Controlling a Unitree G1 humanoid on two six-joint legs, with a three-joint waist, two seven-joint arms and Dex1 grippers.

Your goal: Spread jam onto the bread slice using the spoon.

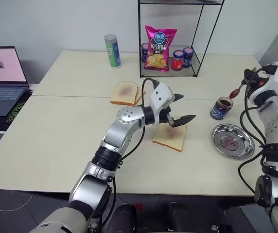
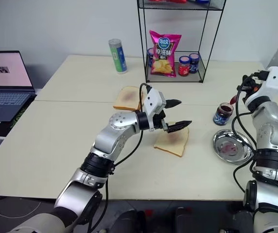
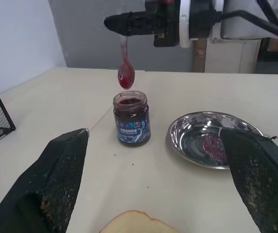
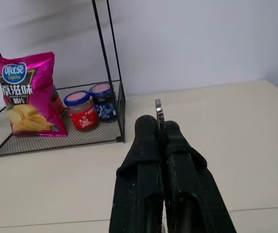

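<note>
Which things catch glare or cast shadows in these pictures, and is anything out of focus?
Left wrist view: the metal dish mirrors the room with bright highlights, the spoon bowl glints wet with jam, and the open jar casts a soft shadow; the left gripper's fingers look soft up close. Left eye view: light is even, with a faint shadow under the bread slice.

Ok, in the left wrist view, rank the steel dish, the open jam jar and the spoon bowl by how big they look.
1. Round shiny steel dish, clearly the widest.
2. Open glass jam jar with the blue label.
3. Jam-coated bowl of the silver spoon, hanging above the jar.
All three look similarly far from the camera, so the order seems reliable.
</note>
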